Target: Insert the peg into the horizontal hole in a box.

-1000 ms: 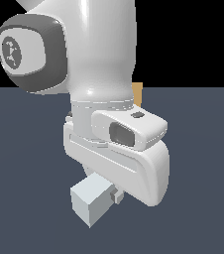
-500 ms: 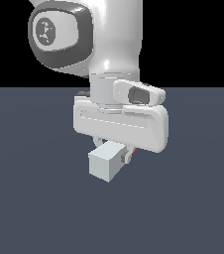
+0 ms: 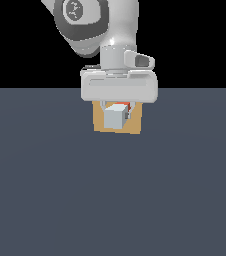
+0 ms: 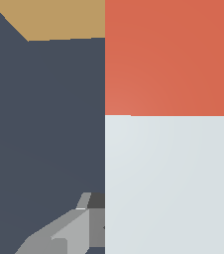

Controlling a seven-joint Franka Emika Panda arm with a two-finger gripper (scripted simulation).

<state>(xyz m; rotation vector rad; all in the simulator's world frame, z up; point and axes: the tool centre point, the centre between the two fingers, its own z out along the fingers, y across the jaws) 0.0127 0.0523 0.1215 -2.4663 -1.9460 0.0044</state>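
One peg [image 3: 115, 116] sits clamped between my fingers [image 3: 103, 106], closed on its pale section, red end toward the box [image 3: 135, 125] directly behind it. Keep the peg level and square to the box face, then advance slowly; the hole is hidden. My gripper [image 3: 117, 111] points down.

Slate-grey floor [image 3: 45, 200] — black backdrop [image 3: 15, 45]

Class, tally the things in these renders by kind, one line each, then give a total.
Peg: 1
Box: 1
Total: 2
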